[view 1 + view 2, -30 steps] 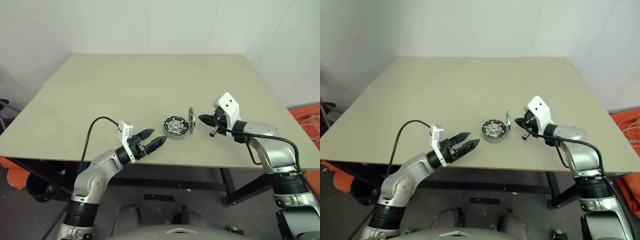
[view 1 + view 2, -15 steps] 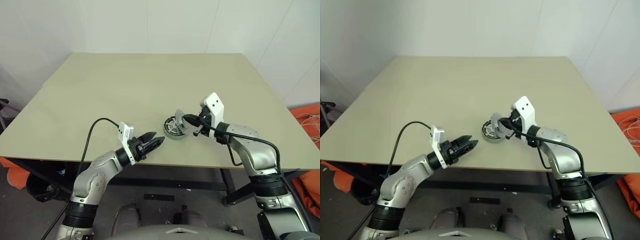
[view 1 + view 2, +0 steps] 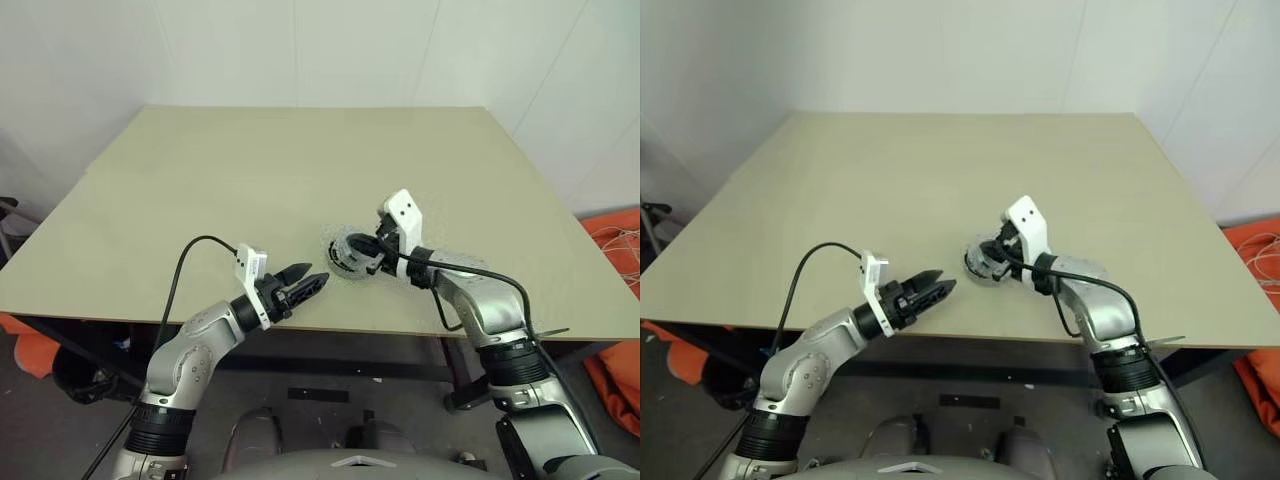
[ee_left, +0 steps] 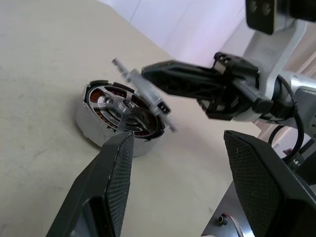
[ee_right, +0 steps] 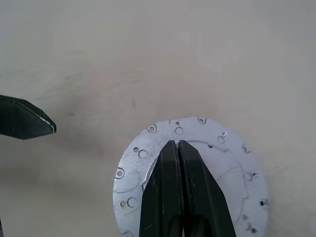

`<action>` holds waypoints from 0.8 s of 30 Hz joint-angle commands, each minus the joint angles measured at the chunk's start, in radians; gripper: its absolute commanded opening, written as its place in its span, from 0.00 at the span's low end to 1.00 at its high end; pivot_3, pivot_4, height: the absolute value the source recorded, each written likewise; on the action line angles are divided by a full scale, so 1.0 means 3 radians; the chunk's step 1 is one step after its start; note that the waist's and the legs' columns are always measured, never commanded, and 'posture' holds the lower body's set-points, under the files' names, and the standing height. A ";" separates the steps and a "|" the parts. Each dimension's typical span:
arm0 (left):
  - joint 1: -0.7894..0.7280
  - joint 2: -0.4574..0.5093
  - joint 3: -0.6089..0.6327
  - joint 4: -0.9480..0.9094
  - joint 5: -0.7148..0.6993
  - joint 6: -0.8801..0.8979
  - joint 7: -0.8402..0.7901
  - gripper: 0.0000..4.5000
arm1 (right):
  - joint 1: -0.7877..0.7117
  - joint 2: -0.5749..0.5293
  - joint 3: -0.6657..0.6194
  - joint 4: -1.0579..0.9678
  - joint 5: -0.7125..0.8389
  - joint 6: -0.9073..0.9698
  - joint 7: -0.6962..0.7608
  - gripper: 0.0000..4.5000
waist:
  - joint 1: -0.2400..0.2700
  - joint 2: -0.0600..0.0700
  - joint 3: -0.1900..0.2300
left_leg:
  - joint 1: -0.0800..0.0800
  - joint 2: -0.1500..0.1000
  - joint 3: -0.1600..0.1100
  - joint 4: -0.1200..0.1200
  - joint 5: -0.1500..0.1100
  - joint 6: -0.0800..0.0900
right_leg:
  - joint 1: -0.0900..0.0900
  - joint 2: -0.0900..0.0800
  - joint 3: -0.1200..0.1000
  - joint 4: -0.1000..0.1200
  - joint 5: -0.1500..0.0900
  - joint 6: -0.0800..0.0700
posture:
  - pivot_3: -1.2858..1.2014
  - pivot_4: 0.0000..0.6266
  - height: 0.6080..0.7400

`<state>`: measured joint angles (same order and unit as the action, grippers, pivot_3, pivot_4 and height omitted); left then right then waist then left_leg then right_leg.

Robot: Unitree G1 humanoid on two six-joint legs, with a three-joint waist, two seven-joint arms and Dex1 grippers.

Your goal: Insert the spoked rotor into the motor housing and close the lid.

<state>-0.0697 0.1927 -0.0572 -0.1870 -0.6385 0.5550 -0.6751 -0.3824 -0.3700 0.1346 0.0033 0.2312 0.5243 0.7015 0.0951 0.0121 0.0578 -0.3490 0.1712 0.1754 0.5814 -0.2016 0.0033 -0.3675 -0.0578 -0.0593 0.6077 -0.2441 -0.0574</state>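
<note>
Silver perforated lid (image 5: pixel 190 180), copper-wound housing (image 4: pixel 116 118)

My view of the lid (image 5: pixel 192 182) partly covered by right gripper (image 5: pixel 178 144) fingers, lower edge cropped at frame bottom, motor housing (image 4: pixel 118 118) far side hidden behind lid.

The two head views look forward and down from above the table (image 3: pixel 200 200), well back, and share nearly the whole scene (one sits slightly to the side). The left wrist view looks low and close across the tabletop at the housing (image 4: pixel 106 118). The right wrist view looks close onto the lid (image 5: pixel 232 168) over the same tabletop.
</note>
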 commanded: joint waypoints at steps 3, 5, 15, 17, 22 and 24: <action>-0.0031 0.0011 0.0011 -0.0166 -0.0044 0.0001 0.0001 0.68 | -0.0126 0.0082 -0.0004 0.0257 -0.0047 -0.0121 -0.0034 0.00 | 0.0000 0.0000 0.0000 | 0.0000 0.0000 0.0000 0.0000 0.0000 0.0000 | 0.0000 0.0000 0.0000 0.0000 0.0000 0.0000 | 0.52 0.00 1.00; -0.0025 0.0009 0.0010 -0.0179 -0.0047 0.0004 0.0007 0.68 | -0.0147 0.0097 -0.0003 0.0345 -0.0071 -0.0168 -0.0036 0.00 | 0.0000 0.0000 0.0000 | 0.0001 0.0000 0.0000 0.0000 0.0000 0.0000 | 0.0001 0.0000 0.0000 0.0000 0.0000 0.0000 | 0.52 0.00 1.00; -0.0038 0.0009 0.0016 -0.0176 -0.0055 0.0007 0.0002 0.68 | -0.0108 0.0073 -0.0120 0.0121 0.0038 -0.0181 -0.0018 0.00 | 0.0001 0.0000 0.0000 | 0.0001 0.0000 0.0000 0.0000 0.0000 -0.0001 | 0.0001 0.0000 0.0000 0.0000 0.0000 0.0000 | 0.52 0.00 1.00; -0.0045 0.0009 0.0019 -0.0168 -0.0058 0.0009 -0.0001 0.68 | -0.0086 -0.0004 -0.0158 -0.0077 0.0121 -0.0123 0.0069 0.00 | 0.0004 0.0000 0.0000 | -0.0001 0.0000 0.0000 0.0000 0.0000 0.0000 | 0.0000 0.0000 0.0000 0.0000 0.0000 0.0000 | 0.52 0.00 1.00; -0.0056 0.0008 0.0006 -0.0155 -0.0058 0.0011 -0.0018 0.67 | -0.0084 -0.0127 -0.0203 -0.0249 0.0197 -0.0037 0.0127 0.09 | 0.0003 0.0000 0.0000 | 0.0000 0.0000 0.0000 0.0000 0.0000 0.0000 | 0.0001 0.0000 0.0000 0.0000 0.0000 0.0000 | 0.52 0.00 1.00; -0.0064 0.0007 0.0003 -0.0144 -0.0058 0.0011 -0.0026 0.67 | -0.0105 -0.0148 -0.0224 -0.0239 0.0196 -0.0040 0.0116 0.20 | 0.0003 0.0000 0.0000 | 0.0001 0.0000 0.0000 0.0000 0.0000 0.0000 | 0.0001 0.0000 0.0000 0.0000 0.0000 0.0001 | 0.52 0.00 1.00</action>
<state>-0.0714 0.1929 -0.0561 -0.2044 -0.6420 0.5593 -0.6731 -0.3961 -0.4094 0.0921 -0.0337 0.2736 0.5152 0.7354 0.0960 0.0120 0.0577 -0.3488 0.1714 0.1753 0.5814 -0.2016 0.0031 -0.3673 -0.0577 -0.0593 0.6076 -0.2442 -0.0571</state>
